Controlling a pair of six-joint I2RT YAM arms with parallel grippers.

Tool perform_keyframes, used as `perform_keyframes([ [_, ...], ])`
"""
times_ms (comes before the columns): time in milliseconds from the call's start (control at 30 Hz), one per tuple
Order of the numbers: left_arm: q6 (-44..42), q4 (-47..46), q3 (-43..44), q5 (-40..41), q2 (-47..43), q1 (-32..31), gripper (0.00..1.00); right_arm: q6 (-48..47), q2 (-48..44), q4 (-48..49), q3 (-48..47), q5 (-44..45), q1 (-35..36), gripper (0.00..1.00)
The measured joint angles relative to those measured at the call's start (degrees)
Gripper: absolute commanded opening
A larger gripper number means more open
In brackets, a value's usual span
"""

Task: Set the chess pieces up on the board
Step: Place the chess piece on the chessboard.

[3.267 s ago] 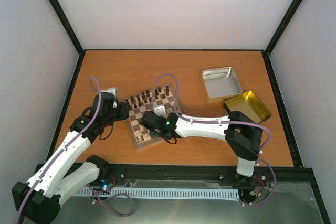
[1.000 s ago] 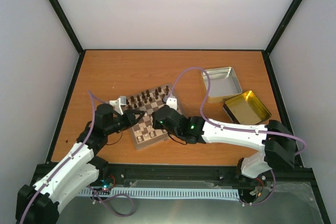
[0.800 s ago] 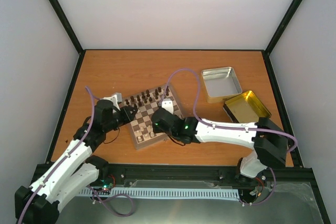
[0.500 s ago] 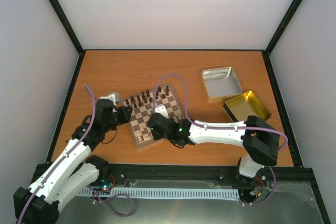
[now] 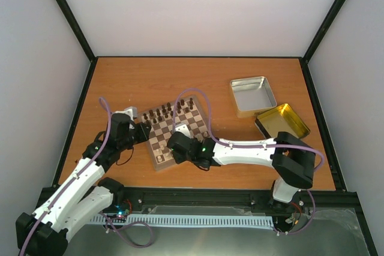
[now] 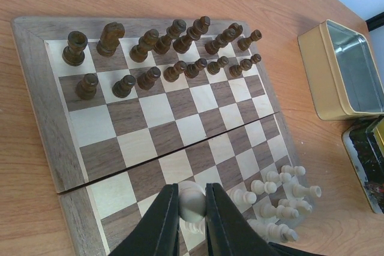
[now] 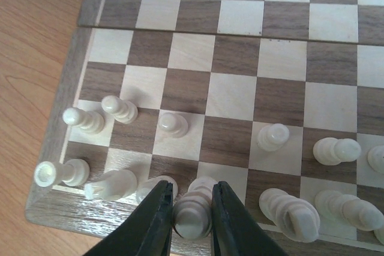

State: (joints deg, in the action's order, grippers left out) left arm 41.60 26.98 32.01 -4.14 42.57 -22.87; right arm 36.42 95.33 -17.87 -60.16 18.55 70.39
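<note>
My left tool (image 6: 191, 196) is clenched on a pale chessman (image 6: 192, 203) over the near half of the board (image 6: 51, 106). I should set it upright and centred on one square before unclenching. My right tool (image 7: 192, 199) grips a second chessman (image 7: 192, 217) over the edge row. The other chess pieces (image 7: 120, 109) crowd there, all upright. I should descend vertically, clear of neighbours.

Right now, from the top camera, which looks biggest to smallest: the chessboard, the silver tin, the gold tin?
1. Chessboard
2. Silver tin and gold tin: they look about the same size, so I won't rank them.
</note>
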Motion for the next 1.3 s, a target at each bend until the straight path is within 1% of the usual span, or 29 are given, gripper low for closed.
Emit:
perform_keyframes([
  [233,-0.20,0.02,0.00,-0.07,0.07,0.00,0.09,0.44,1.70,-1.31,0.00,0.31,0.02,0.22],
  [300,-0.20,0.00,0.00,-0.11,0.15,0.00,0.09,0.50,1.99,-1.42,0.00,0.33,0.02,0.25],
  [433,-0.28,0.00,0.02,-0.35,0.52,0.00,0.09,0.79,2.45,-1.73,0.00,0.31,0.04,0.37],
  [533,-0.79,0.02,0.33,-0.79,1.03,0.00,0.09,1.20,2.45,-2.03,-0.02,0.48,0.07,0.42],
  [633,-1.88,0.07,1.01,-1.75,2.08,0.00,0.10,1.53,2.08,-2.58,-0.02,0.92,0.07,0.44],
  [800,-5.25,0.24,4.15,-5.25,6.60,0.00,0.10,2.08,-2.10,-3.50,-0.02,2.38,0.09,0.48],
  [933,-8.13,0.68,7.15,-7.87,11.82,-0.42,0.10,5.22,-8.70,-3.91,0.28,7.06,0.07,0.52],
  [1033,-9.62,1.42,8.81,-8.11,15.72,-2.34,0.10,9.25,-13.86,-4.63,2.43,10.84,-0.90,0.53],
  [1133,-10.40,2.43,10.80,-7.54,20.31,-6.71,0.09,13.16,-17.73,-5.92,6.14,12.94,-3.80,0.53],
  [1300,-11.23,4.90,15.89,-3.58,29.90,-14.82,0.09,17.05,-20.50,-7.43,12.04,13.16,-8.24,0.54],
])
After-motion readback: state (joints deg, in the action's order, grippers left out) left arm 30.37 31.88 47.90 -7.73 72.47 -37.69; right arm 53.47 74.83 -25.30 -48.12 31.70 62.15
